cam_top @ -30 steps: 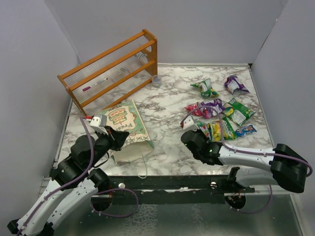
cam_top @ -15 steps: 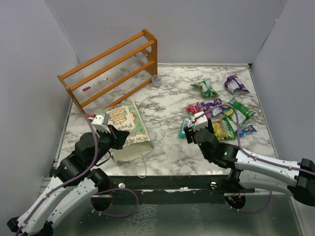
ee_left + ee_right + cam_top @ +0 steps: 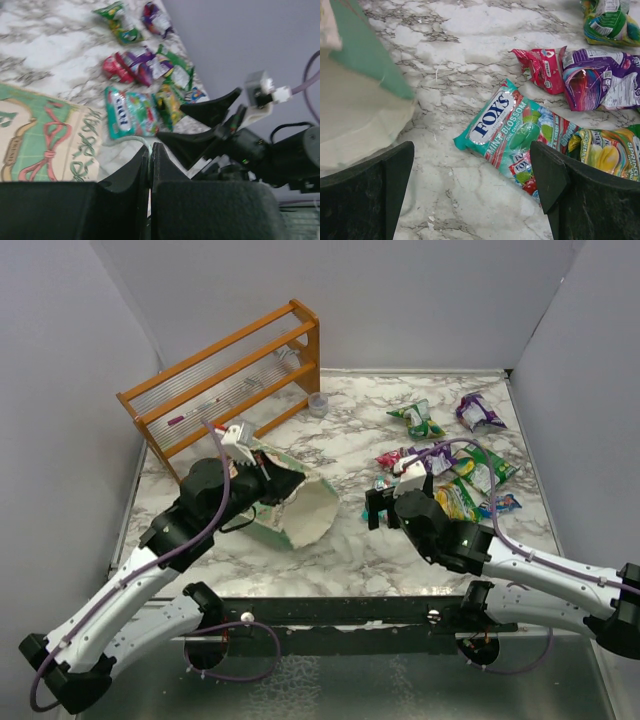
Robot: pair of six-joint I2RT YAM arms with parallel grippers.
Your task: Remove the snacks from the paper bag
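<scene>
My left gripper point(image 3: 263, 476) is shut on the thin string handle point(image 3: 131, 139) of the paper bag point(image 3: 268, 529). The bag hangs tilted off the table, its cream mouth point(image 3: 314, 510) facing right; its printed front point(image 3: 42, 142) fills only the lower left of the left wrist view. My right gripper point(image 3: 380, 508) hovers open just right of that mouth, nothing between its fingers. Under it lies a teal snack packet point(image 3: 506, 125) flat on the marble. More snacks lie beyond: red point(image 3: 542, 67), purple point(image 3: 600, 77) and yellow-green point(image 3: 607, 157) packets. In the top view a green packet point(image 3: 418, 420) and a purple one point(image 3: 480, 412) lie apart at the back.
An orange wooden rack point(image 3: 225, 375) stands at the back left with a small clear cup point(image 3: 318, 403) beside it. Grey walls close in the marble table point(image 3: 345, 545) on three sides. The snack pile point(image 3: 455, 480) covers the right middle.
My left arm lifted the bag up and to the right, tipping its mouth sideways. My right gripper opened wide, and the teal packet now lies loose on the marble.
</scene>
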